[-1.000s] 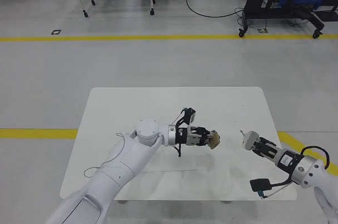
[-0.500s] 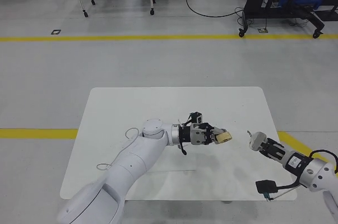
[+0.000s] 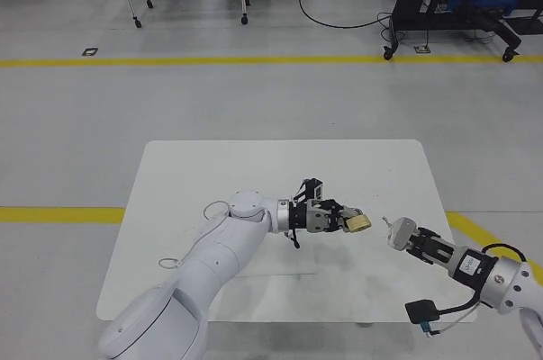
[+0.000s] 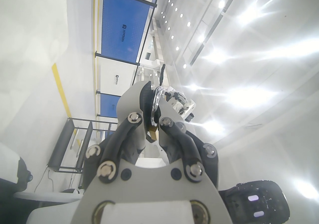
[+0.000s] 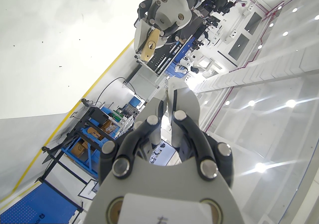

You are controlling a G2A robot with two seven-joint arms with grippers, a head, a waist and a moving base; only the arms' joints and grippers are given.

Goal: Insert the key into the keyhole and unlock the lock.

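Right jaws, clamped on the key (image 3: 387,220), have neared the lock (image 3: 357,221), gripped in left jaws.

Brass-gold lock (image 3: 358,221), white table (image 3: 199,180), yellow stripes (image 3: 55,214) on grey floor (image 3: 73,117).

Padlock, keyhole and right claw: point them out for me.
padlock (image 3: 358,221), top view, its brass body.
keyhole (image 5: 150,46), right wrist view, the cylinder's slot.
right claw (image 5: 170,97), right wrist view, midway between its fingertips.
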